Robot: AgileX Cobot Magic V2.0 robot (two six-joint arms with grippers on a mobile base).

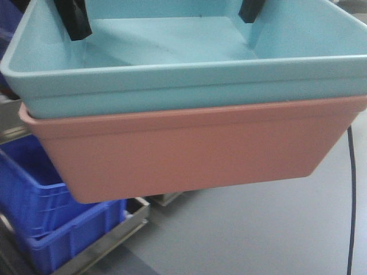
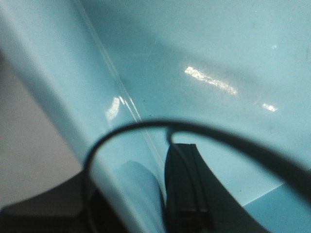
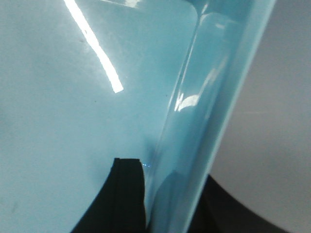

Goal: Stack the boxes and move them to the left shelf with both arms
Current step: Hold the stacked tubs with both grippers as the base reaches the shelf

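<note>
- Boxes: two, stacked, light blue box (image 1: 189,80) nested in pink box (image 1: 189,154); the stack spans between both grippers, above grey surface (image 1: 258,229).
- Both plain, open-top and rimmed; blue rim sits on pink rim; pink interior hidden.
- Left gripper (image 2: 124,194) clamped over blue box's left wall, one finger inside, one outside; right gripper (image 3: 175,201) same on right wall.
- Front view shows only the two inside fingers, tops cut off.
- Two dark blue crates (image 1: 40,212) stacked below left gripper on steel frame (image 1: 109,240), partly cut off.
- One black cable (image 1: 351,200) below right gripper.
</note>
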